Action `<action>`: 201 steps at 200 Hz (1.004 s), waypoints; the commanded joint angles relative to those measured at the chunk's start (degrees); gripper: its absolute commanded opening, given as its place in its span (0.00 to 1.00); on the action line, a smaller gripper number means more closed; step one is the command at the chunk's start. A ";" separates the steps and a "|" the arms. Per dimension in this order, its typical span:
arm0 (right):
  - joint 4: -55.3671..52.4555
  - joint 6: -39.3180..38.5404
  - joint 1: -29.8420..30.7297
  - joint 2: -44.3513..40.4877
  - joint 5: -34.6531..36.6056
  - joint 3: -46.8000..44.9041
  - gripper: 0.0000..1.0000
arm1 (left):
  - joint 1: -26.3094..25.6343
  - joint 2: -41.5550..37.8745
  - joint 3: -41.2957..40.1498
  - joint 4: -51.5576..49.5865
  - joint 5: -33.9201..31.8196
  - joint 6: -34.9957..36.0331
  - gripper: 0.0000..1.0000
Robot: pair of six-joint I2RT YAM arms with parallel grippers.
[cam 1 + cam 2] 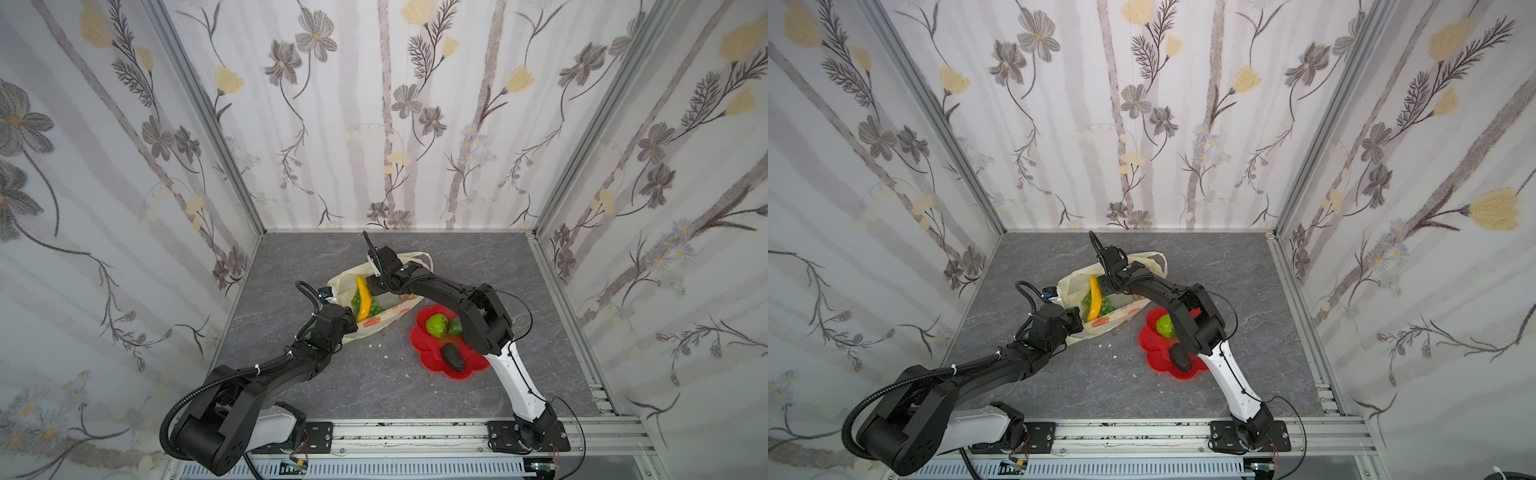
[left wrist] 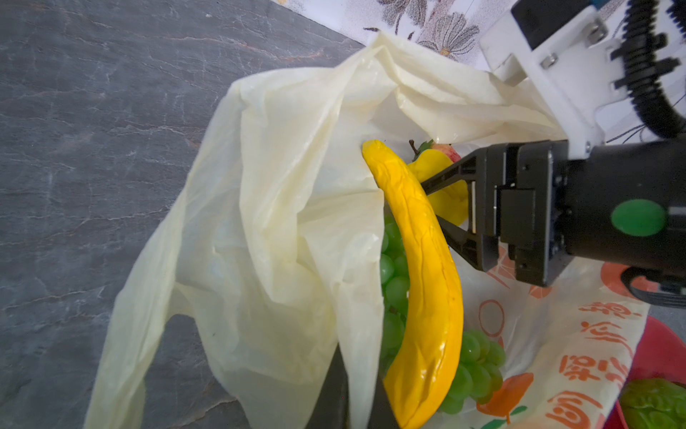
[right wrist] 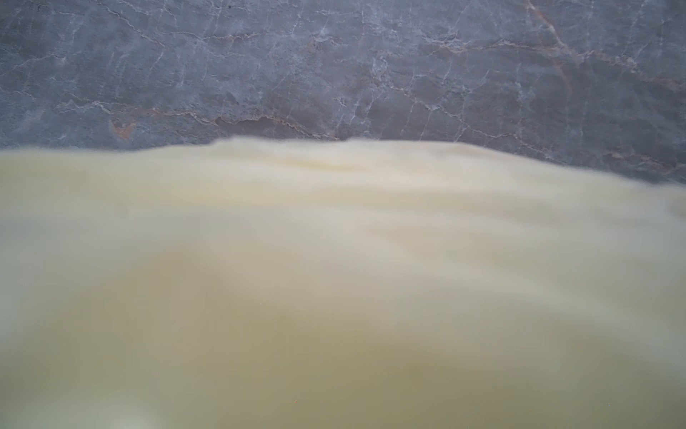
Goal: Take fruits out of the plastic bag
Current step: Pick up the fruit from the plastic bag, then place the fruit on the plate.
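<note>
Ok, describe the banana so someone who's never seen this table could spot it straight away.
On the grey table, find the pale-yellow plastic bag with orange print near the middle. In its open mouth the banana lies across a bunch of green grapes. It is the only long, curved, glossy yellow piece; the grapes are small green balls.

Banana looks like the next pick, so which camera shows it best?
The left wrist view: the banana fills it, nearly whole and sharp, lying over the grapes in the open bag. In both top views the banana is small. The right wrist view shows only blurred bag film and table.
</note>
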 commanded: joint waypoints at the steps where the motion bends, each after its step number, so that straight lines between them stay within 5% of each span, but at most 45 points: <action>1: 3.28 0.22 0.16 -2.76 -0.17 -2.57 0.59 | 0.05 -0.27 -0.24 1.46 -0.61 0.08 0.08; 79: 13.29 1.43 0.50 -17.29 -0.36 -19.46 0.56 | 0.18 -0.26 -0.24 1.45 -0.95 0.03 0.09; 201: 24.56 7.67 6.33 -52.73 7.78 -60.07 0.50 | 0.18 0.66 0.19 1.56 -0.64 -0.10 0.08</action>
